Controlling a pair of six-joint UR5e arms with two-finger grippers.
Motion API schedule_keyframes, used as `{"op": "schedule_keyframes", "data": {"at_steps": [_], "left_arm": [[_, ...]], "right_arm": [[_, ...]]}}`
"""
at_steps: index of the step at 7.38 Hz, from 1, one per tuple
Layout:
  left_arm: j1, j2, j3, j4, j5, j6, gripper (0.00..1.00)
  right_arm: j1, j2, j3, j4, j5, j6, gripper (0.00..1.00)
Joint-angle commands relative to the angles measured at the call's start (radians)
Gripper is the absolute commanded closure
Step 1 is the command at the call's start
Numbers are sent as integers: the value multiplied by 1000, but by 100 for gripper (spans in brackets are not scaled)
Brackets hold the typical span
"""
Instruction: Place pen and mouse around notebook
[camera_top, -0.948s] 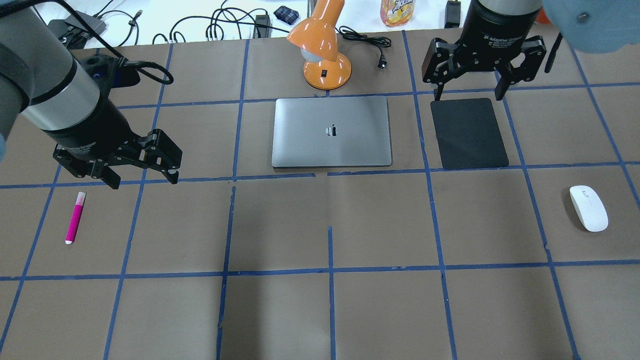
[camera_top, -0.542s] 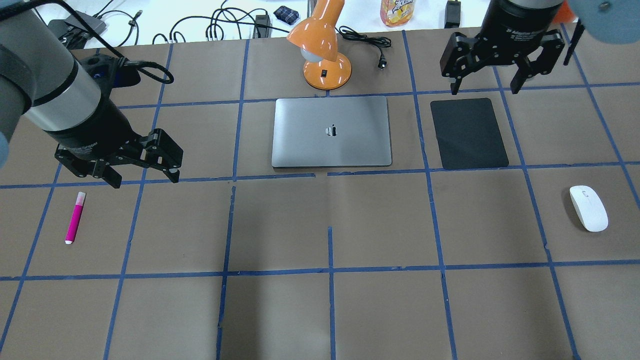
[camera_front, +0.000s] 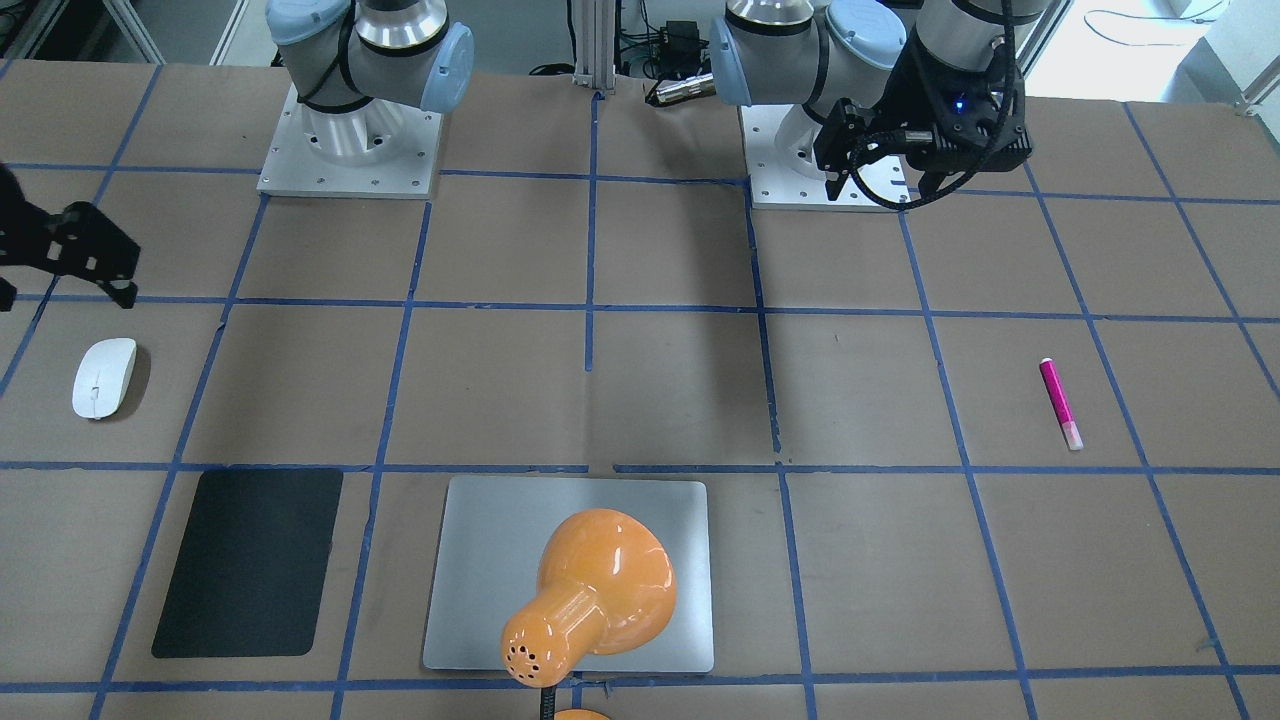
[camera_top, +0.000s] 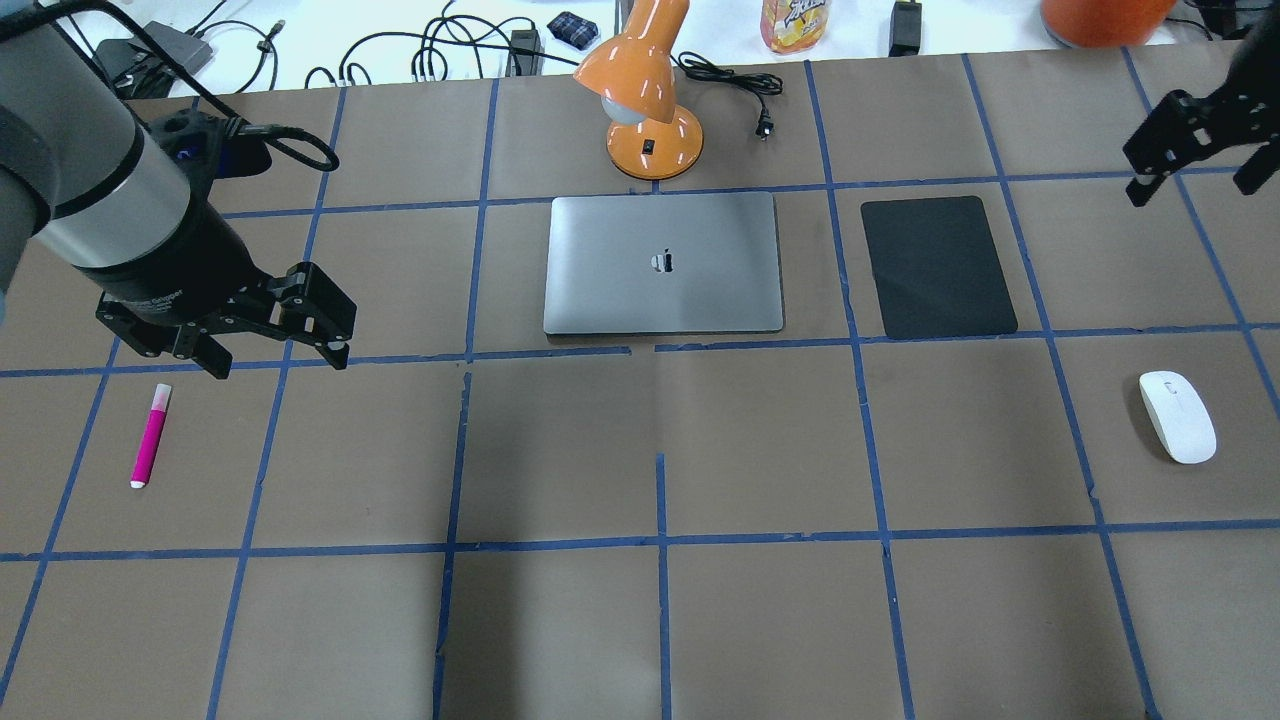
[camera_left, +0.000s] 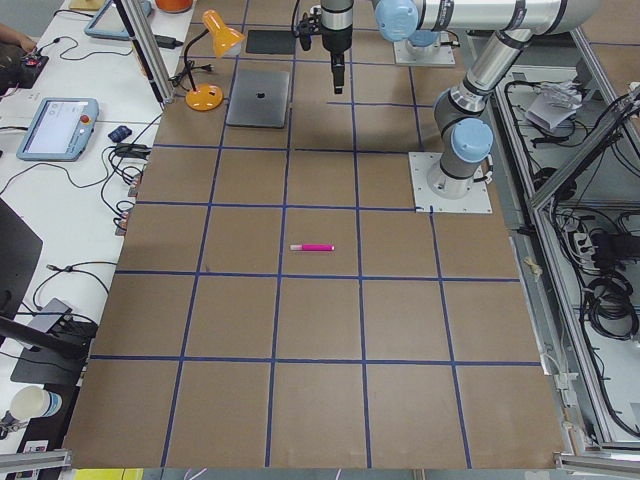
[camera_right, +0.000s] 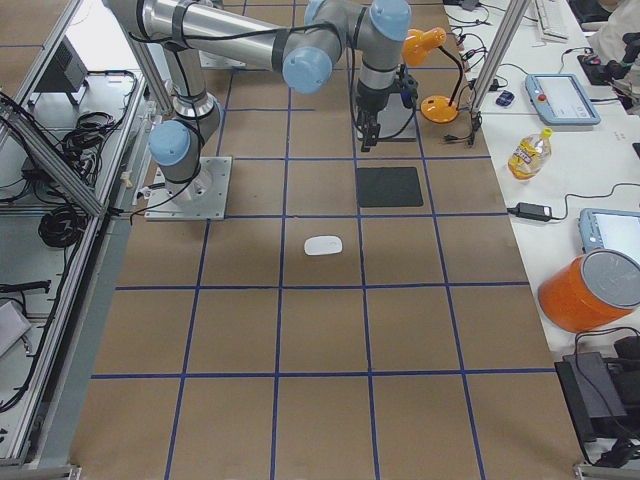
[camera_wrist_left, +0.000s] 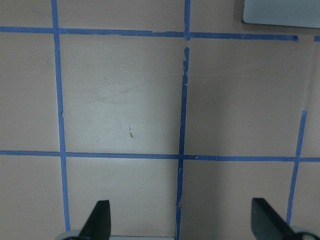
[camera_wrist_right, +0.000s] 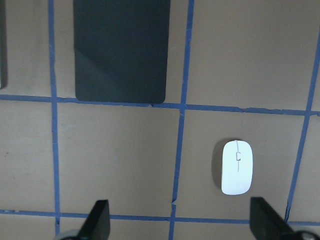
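The pink pen (camera_top: 151, 435) lies on the table's left side, just in front of my left gripper (camera_top: 278, 362), which hovers open and holds nothing. At the right side rests the white mouse (camera_top: 1178, 416), which also shows in the right wrist view as the mouse (camera_wrist_right: 237, 167). My right gripper (camera_top: 1190, 190) hangs open and empty at the far right, behind the mouse and well above it. The silver notebook (camera_top: 663, 263) lies flat at the table's centre back. Only a corner of the notebook (camera_wrist_left: 280, 11) shows in the left wrist view.
A black mat (camera_top: 938, 265) lies right of the notebook. An orange desk lamp (camera_top: 645, 100) stands just behind the notebook, its cord trailing right. Cables, a bottle and other items sit on the white bench beyond. Blue tape lines grid the brown table.
My right gripper has swung right, from over the mat's far edge to the table's right edge. The left gripper has shifted slightly left. Pen, mouse and notebook have not moved.
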Motion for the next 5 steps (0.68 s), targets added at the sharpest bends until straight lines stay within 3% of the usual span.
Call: {"op": "schedule_keyframes", "data": {"at_steps": [1,3,5], "left_arm": [[9,-10,-1,4,-1,2,0],[38,-24,-26,26,46,33,0],[116,-10,-93,115,48,83,0]], "right_arm": [[-128,33,138,-163,-5,-192,0],[-245,34,351,-398,6,-285,0],[-253,75,505,-648,7,-314,0]]}}
